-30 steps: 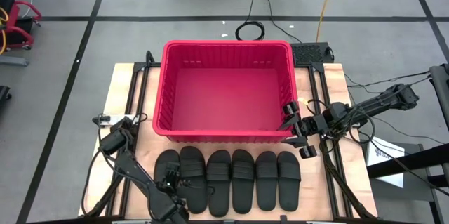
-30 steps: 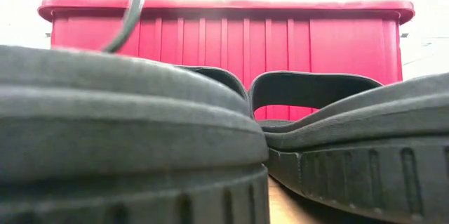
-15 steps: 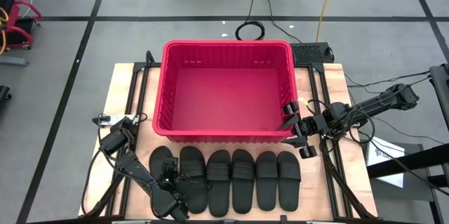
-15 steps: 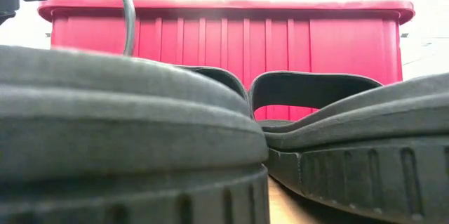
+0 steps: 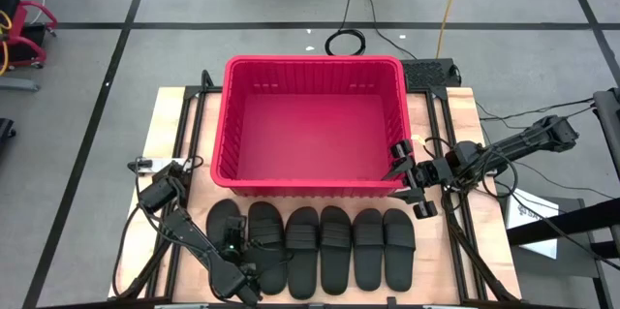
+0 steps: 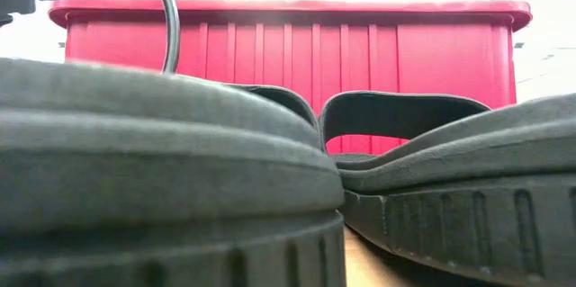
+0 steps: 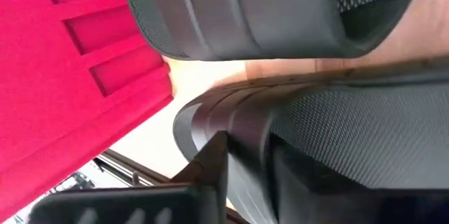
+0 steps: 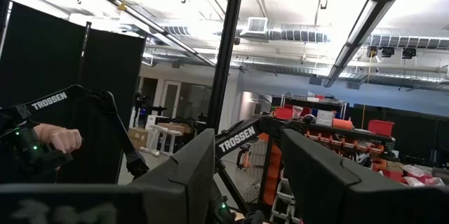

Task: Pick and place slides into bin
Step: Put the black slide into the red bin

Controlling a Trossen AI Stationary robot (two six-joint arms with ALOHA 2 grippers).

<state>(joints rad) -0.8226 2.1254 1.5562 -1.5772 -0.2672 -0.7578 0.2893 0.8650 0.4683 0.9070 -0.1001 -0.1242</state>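
The red bin (image 5: pixel 229 125) stands on the far half of the wooden table; it also fills the back of the low view as a red wall (image 6: pixel 288 49). Several black slides (image 5: pixel 335 246) lie side by side on their soles in front of it. My left gripper (image 5: pixel 233 247) is down on the leftmost slide (image 5: pixel 223 222), shut on its strap. My right gripper (image 5: pixel 405 179) hangs open in the air off the bin's near right corner, with nothing between its fingers (image 8: pixel 189 171). My left gripper comes slanting down from the table's near side onto the leftmost slide. One finger (image 7: pixel 210 171) lies on the ribbed outer face of the strap (image 7: pixel 238 122), near its edge. The other finger is hidden behind the strap. The slide lies flat on the table.
The right wrist view looks up into the room, where a person's hand (image 8: pixel 59 138) rests on another arm's handle. Black frame rails (image 5: pixel 455 241) run along both sides of the table. Two slides' soles (image 6: pixel 162 170) fill the low view's foreground.
My left gripper has sunk a little and shifted toward the bin, onto the leftmost slide. That slide's far end has swung slightly toward the left, away from its neighbour. The right arm has kept still.
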